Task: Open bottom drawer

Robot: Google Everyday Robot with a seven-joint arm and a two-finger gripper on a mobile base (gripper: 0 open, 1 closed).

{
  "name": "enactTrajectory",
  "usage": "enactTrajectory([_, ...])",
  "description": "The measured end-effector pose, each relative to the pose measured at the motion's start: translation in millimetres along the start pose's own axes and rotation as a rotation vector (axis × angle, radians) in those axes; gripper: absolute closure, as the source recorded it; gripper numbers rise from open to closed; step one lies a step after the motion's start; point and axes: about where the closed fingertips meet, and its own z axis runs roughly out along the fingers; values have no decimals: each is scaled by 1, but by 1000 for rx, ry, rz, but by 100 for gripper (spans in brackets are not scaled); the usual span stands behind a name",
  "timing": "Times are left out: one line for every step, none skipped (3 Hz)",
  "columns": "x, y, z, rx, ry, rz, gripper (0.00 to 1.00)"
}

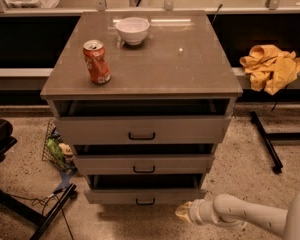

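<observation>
The cabinet point(140, 66) has three grey-beige drawers, all pulled out a little. The bottom drawer point(145, 195) is the lowest and narrowest front, with a small black bar handle point(145, 201). A dark gap shows above its front. My gripper point(184, 212) is at the end of the white arm point(240, 216), low at the lower right. It hangs just off the bottom drawer's right corner, apart from the handle, holding nothing that I can see.
A red soda can point(96, 62) and a white bowl point(132, 30) stand on the cabinet top. A yellow cloth point(272, 66) lies on the ledge at right. A wire basket point(55, 149) and black stand legs point(50, 211) sit on the floor at left.
</observation>
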Motion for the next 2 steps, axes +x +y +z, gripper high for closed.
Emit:
enactTrajectory([-7, -3, 5, 2, -27, -17, 39])
enactTrajectory([-27, -28, 18, 4, -108, -70, 7])
